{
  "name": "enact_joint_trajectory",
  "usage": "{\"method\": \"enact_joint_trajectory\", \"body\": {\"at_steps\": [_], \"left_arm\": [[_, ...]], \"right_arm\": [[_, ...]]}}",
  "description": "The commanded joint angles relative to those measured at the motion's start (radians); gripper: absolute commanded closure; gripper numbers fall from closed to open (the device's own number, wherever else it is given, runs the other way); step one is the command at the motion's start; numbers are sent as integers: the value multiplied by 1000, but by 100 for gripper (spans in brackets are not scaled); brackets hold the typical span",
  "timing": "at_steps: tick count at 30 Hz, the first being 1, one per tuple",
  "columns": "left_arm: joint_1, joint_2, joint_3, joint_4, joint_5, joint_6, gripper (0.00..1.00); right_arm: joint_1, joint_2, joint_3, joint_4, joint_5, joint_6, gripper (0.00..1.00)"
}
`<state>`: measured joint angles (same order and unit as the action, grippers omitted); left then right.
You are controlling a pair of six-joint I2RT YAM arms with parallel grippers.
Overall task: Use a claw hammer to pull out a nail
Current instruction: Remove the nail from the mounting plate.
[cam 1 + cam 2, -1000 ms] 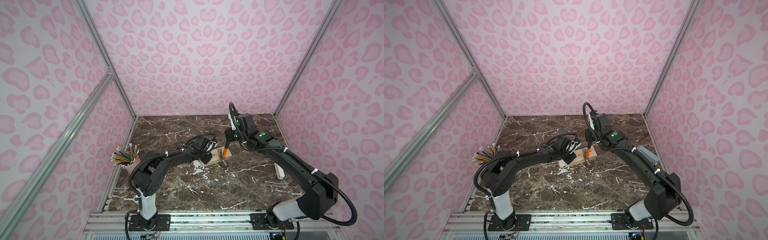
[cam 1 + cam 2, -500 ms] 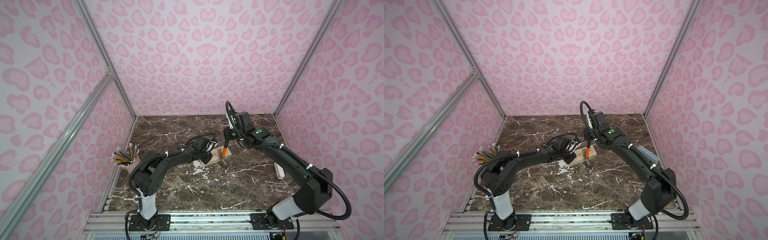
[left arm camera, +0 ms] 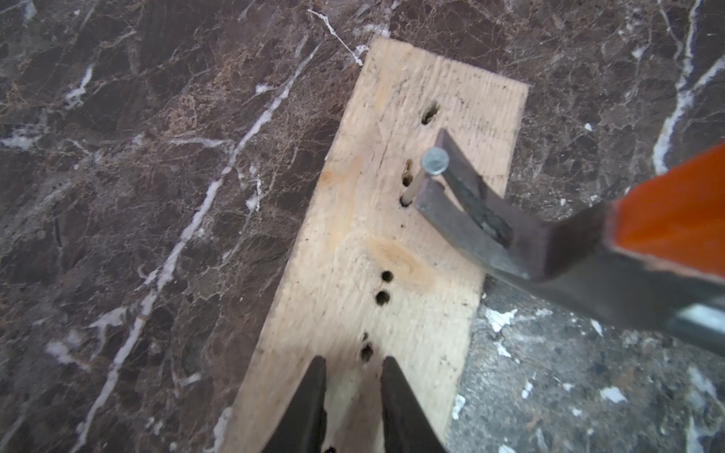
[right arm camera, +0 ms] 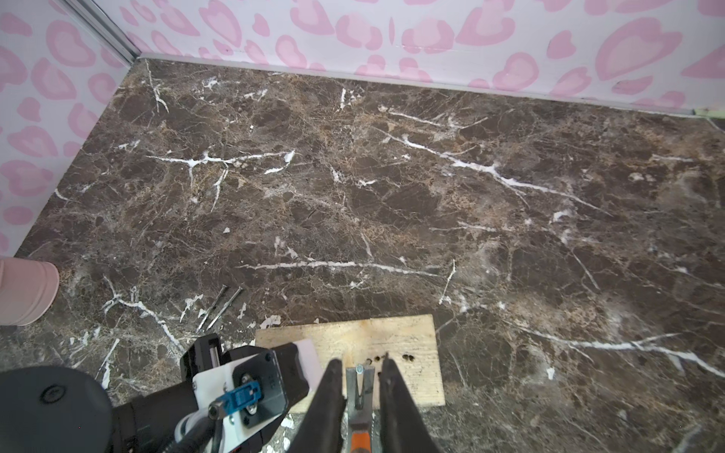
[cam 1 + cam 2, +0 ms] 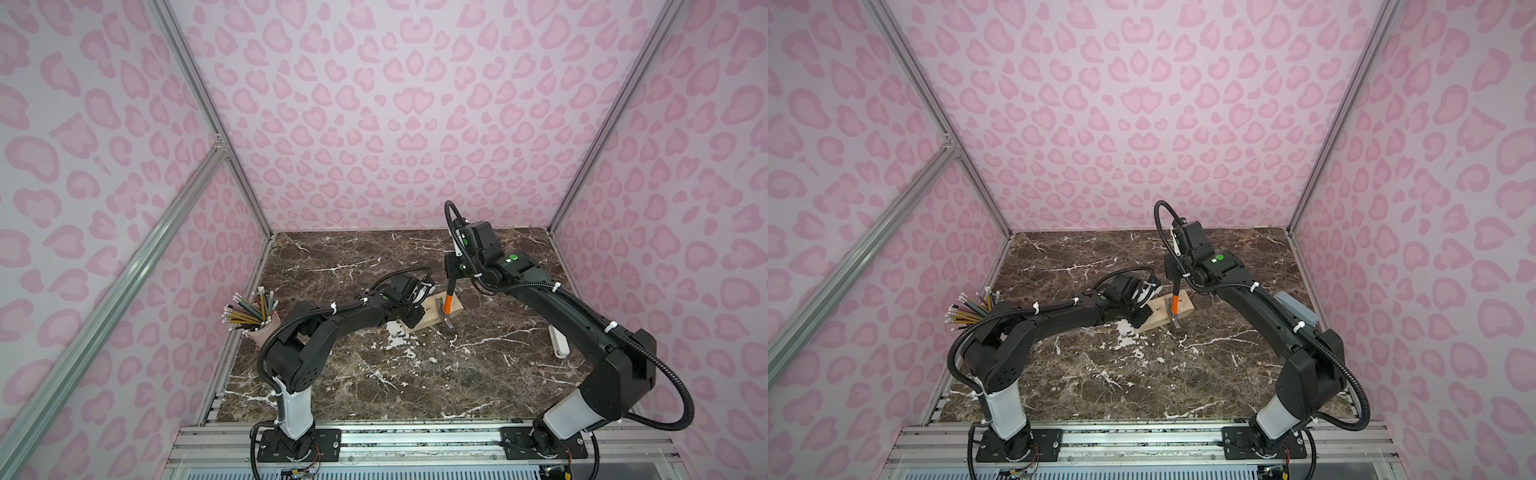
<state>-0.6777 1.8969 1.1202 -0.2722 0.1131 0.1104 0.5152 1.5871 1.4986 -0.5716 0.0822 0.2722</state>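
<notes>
A pale wooden block with several nail holes lies on the marble table. The claw hammer stands with its black shaft up and its silver head down on the block's near edge. My right gripper is shut on the shaft above the orange collar. The forked claw is hooked under the head of the nail, which leans partly out of its hole. My left gripper rests on the block's left end, its fingers slightly apart with nothing between them.
A pink cup of pencils stands at the table's left edge. Two loose nails lie on the marble behind the block. A white object lies by the right wall, beside my right arm.
My right gripper has moved slightly left with the top of the hammer's shaft, while the head stayed on the block. The left arm has not moved.
</notes>
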Motion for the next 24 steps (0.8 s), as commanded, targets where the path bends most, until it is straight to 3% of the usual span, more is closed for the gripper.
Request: {"method": "enact_joint_trajectory", "body": {"at_steps": [1,11,24], "left_arm": [[0,4,-3,-85,-20,-3,72],[-1,10,-1,-87,-20,-5,72],[-2,30,0,-101,-19,-6,72]], "right_arm": [[0,9,32,59,16,5,100],[2,15,-7,117,8,24,100],[51,-170,-404,425,130,32,100]]}}
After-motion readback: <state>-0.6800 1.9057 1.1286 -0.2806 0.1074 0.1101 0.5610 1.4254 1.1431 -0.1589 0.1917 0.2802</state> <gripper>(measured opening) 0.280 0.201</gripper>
